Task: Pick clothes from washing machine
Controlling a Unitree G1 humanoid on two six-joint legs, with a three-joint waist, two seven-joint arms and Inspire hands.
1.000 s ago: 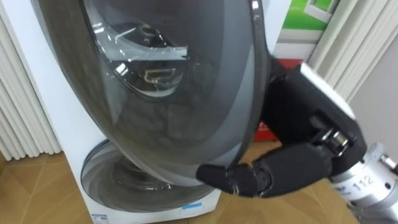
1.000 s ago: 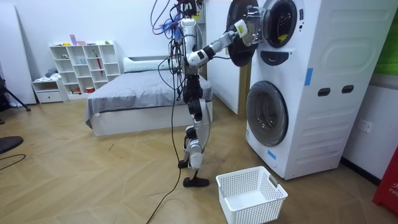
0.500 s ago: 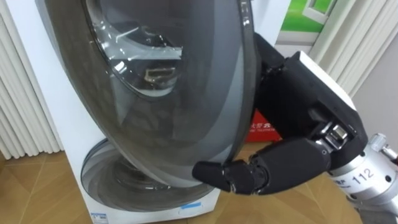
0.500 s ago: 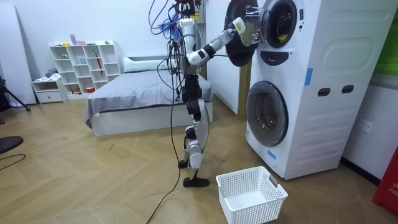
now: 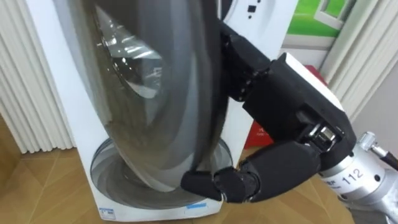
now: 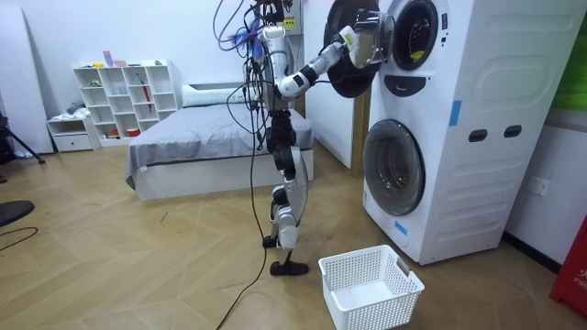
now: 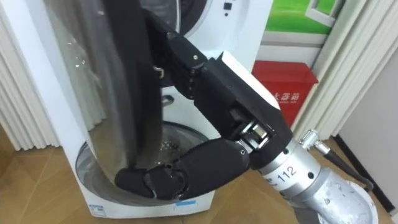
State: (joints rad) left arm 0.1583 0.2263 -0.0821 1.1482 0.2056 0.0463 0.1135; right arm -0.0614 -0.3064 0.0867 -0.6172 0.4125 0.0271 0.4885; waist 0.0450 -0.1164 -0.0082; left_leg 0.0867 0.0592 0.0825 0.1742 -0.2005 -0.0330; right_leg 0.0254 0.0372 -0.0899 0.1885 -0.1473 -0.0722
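Wood floor (image 6: 138, 266) (white basket (image 6: 371, 286) on it)

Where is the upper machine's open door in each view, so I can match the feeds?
Left eye view: the upper door spans the left and centre, its glass bulging.
Right eye view: nearly edge-on, a dark band at the left.
Room view: top centre, swung out from the stacked machines, at.
Shared landmark: the right hand at the door's rim.

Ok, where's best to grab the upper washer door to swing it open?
Probably the free rim of the door, reaching from the right: it stands swung open, exposing that thick curved edge, where the right hand pinches it.
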